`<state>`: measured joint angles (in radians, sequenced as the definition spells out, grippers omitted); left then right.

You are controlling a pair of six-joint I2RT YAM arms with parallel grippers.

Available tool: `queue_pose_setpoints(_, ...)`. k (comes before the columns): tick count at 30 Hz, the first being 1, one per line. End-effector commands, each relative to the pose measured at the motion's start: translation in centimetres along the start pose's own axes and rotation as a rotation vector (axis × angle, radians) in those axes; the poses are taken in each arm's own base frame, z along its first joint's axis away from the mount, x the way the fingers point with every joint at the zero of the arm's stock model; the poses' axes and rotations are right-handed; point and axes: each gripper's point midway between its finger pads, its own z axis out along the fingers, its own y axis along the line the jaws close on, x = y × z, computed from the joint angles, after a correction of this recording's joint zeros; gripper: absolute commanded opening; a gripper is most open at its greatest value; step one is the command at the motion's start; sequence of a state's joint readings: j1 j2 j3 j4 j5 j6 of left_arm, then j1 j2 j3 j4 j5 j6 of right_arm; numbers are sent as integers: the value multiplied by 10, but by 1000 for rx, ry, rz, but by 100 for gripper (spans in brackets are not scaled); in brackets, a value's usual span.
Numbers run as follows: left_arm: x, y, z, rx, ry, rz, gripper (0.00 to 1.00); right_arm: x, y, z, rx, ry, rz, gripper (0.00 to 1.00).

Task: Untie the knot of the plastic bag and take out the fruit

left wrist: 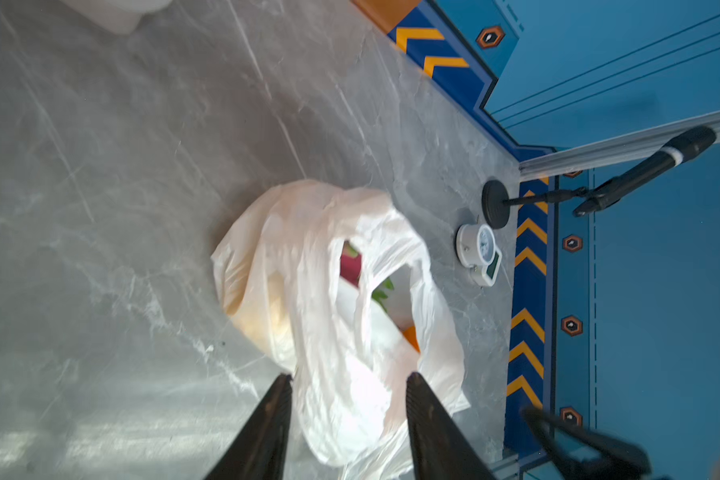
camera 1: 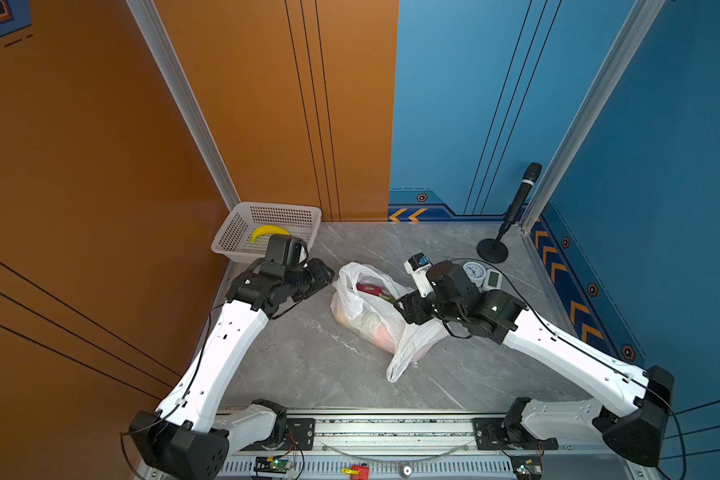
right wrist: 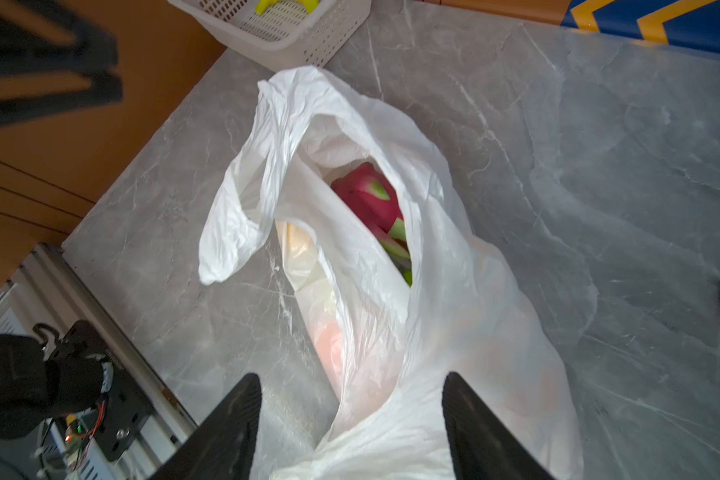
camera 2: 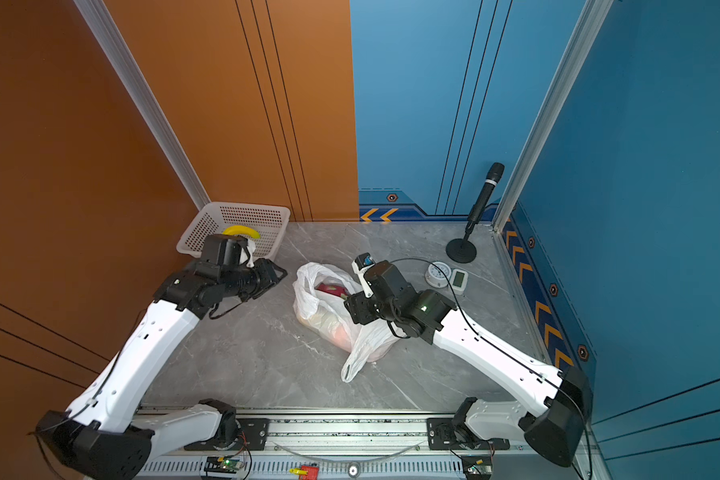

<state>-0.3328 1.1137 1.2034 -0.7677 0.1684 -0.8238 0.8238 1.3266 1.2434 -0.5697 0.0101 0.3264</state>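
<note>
The white plastic bag (camera 1: pixel 364 309) (camera 2: pixel 329 309) lies in the middle of the grey table with its mouth gaping. The knot is not in view; the two handle loops hang loose and apart. A pink-red dragon fruit (right wrist: pixel 366 199) (camera 1: pixel 371 288) shows in the mouth, and pale orange fruit (right wrist: pixel 329 345) (left wrist: pixel 410 334) glows through the plastic. My left gripper (camera 1: pixel 324 274) (left wrist: pixel 348 376) stands open just left of the bag, holding nothing. My right gripper (camera 1: pixel 404 309) (right wrist: pixel 352 376) is open at the bag's right side, over loose plastic, gripping nothing.
A white mesh basket (camera 1: pixel 275 206) with a yellow banana (camera 1: pixel 267 232) sits in the back left corner. A microphone on a round stand (camera 1: pixel 492 250), a small clock (camera 1: pixel 474 272) and a white device (camera 1: pixel 493 279) stand at the back right. Walls close three sides.
</note>
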Motion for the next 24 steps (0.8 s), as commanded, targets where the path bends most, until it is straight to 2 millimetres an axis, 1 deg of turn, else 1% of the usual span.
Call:
queue_pose_setpoints(1, 37, 26, -5, -52, -5, -58, 46, -5, -18, 24, 112, 56, -54, 73)
queue_pose_setpoints(2, 49, 34, -3, -58, -4, -65, 46, -6, -21, 31, 125, 68, -60, 74)
queue_pose_setpoints(4, 70, 43, -2, -49, -2, -67, 45, -10, -27, 45, 155, 97, -66, 75)
queue_pose_setpoints(7, 92, 46, 3, -2, -11, -82, 45, -11, -38, 62, 192, 136, -72, 76)
queue_pose_setpoints(9, 103, 41, 9, 33, -8, -80, 45, -9, -44, 73, 206, 156, -65, 77)
queue_pose_setpoints(12, 115, 23, 22, 76, -6, -34, 47, -6, -49, 86, 207, 184, -52, 77)
queue_pose_setpoints(14, 125, 9, 35, 92, 23, 5, 48, -3, -51, 96, 210, 201, -51, 77)
queue_pose_setpoints(16, 133, 1, 53, 75, 90, 18, 49, 0, -54, 105, 217, 215, -53, 77)
queue_pose_setpoints(18, 134, -3, 65, 13, 126, 85, 49, 4, -58, 111, 227, 231, -48, 73)
queue_pose_setpoints(19, 132, -7, 69, -13, 124, 129, 50, 6, -59, 114, 222, 240, -45, 69)
queue_pose_setpoints(23, 130, -3, 95, -138, 164, 159, 58, 12, -58, 119, 193, 264, -18, 46)
queue_pose_setpoints(24, 130, -4, 101, -147, 177, 165, 59, 14, -56, 120, 180, 271, -13, 41)
